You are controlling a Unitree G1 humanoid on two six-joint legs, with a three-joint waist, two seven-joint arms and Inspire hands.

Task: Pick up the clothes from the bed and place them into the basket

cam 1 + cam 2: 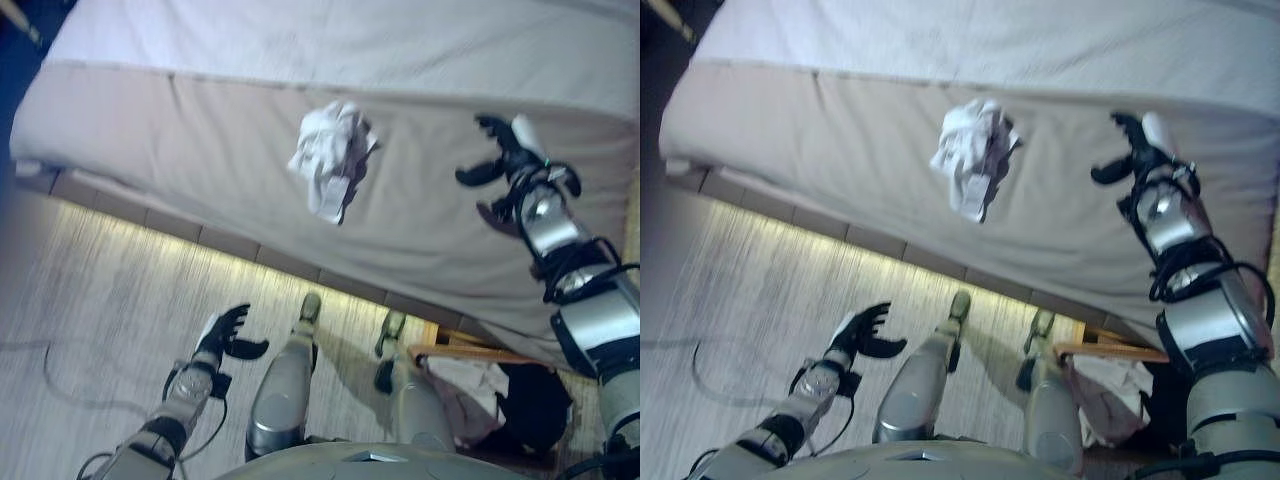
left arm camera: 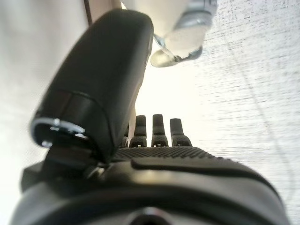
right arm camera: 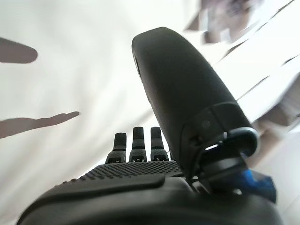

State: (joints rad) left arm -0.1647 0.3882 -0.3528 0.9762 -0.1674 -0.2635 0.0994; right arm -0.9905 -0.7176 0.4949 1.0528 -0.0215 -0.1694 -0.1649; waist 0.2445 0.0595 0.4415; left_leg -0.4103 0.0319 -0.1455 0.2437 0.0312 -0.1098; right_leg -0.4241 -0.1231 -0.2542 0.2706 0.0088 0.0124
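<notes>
Lowest in the frame, the left hand (image 1: 222,335) hangs over the pale floor (image 1: 90,300) at the lower left, its fingers loosely spread and holding nothing. At the lower right a wooden basket (image 1: 470,355) stands by the bed's edge, with what seems to be pale and dark cloth already in it. Higher up, a crumpled white garment (image 1: 330,155) lies alone on the grey bed (image 1: 180,140) near the middle, well apart from the right hand (image 1: 505,150), which hovers empty at the upper right with fingers relaxed and apart.

clothes (image 1: 330,155) lie on the bed (image 1: 200,150); basket (image 1: 480,385) sits beside it.
</notes>
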